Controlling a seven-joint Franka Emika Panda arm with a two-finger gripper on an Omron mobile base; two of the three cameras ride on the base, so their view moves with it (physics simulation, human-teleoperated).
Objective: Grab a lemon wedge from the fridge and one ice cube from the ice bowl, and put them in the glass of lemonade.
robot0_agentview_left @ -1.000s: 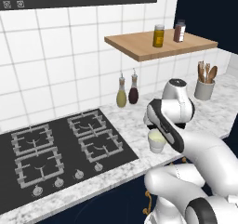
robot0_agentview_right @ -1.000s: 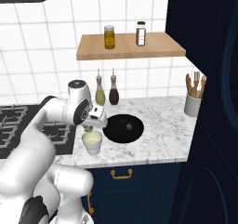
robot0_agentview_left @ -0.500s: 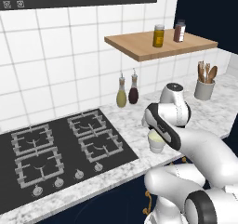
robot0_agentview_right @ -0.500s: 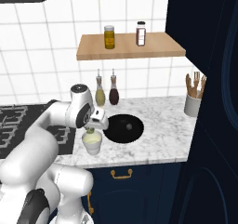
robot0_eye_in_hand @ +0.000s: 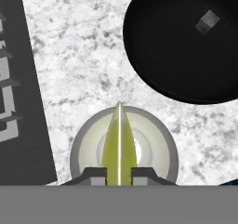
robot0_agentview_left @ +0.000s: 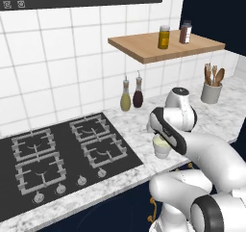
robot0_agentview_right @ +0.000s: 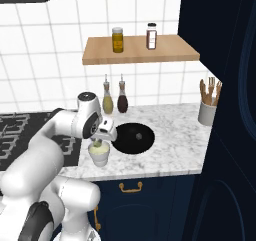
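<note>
The glass of lemonade [robot0_eye_in_hand: 78,149] stands on the marble counter, between the hob and the black ice bowl [robot0_eye_in_hand: 186,46]. My gripper [robot0_eye_in_hand: 119,174] hangs straight above the glass, shut on the yellow-green lemon wedge [robot0_eye_in_hand: 119,141], whose tip points over the pale liquid. The base views show the glass [robot0_agentview_left: 162,149] [robot0_agentview_right: 99,156] just under the gripper [robot0_agentview_left: 160,138] [robot0_agentview_right: 99,142]. One ice cube [robot0_eye_in_hand: 207,22] lies in the ice bowl [robot0_agentview_right: 133,137]. The fridge is out of view.
A black gas hob [robot0_agentview_left: 62,154] lies left of the glass. Two bottles [robot0_agentview_left: 131,94] stand at the tiled wall. A wooden shelf [robot0_agentview_left: 168,50] holds two jars. A grey utensil pot [robot0_agentview_right: 206,112] stands at the counter's right end beside a tall navy cabinet [robot0_agentview_right: 225,110].
The hand has sunk a little toward the glass, with the wedge still between its fingers. Nothing else has moved.
</note>
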